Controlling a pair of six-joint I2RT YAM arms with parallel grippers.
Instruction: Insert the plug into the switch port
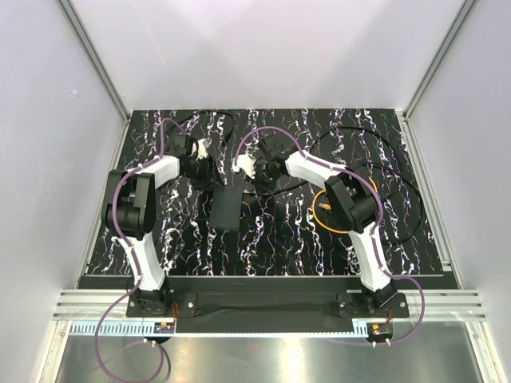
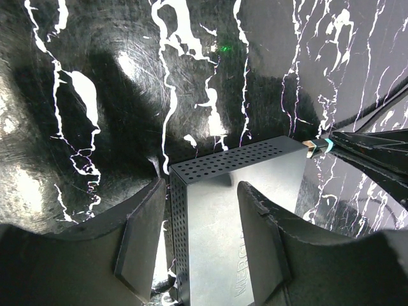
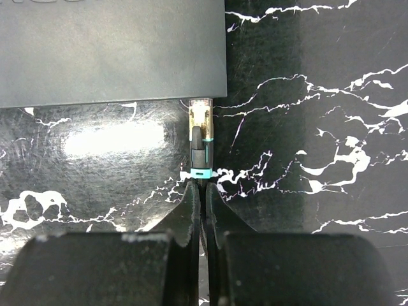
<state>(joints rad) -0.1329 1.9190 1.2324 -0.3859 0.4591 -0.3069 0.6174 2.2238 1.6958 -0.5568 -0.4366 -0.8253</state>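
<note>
Top external view: we see the small flat matte-black rectangular box (image 1: 226,209) lying on the black, white-veined marble tabletop (image 1: 399,239), about midway between left and right, with both arms bent in over its far end. The thin bright orange coiled cable (image 1: 335,231) rests to the right, beside the right arm. The left end effector (image 2: 203,191) has its fingers (image 2: 143,239) set apart, one beside the box's left side and the other over its broad top face. A sliver of tabletop shows between one finger and the box, so we cannot tell whether they clamp it. The right end effector (image 3: 203,186) is closed tight on the rear of the clear, teal-banded plug (image 3: 201,134). The plug's tip meets the box's narrow edge close to a corner; whether it has entered we cannot tell.
</note>
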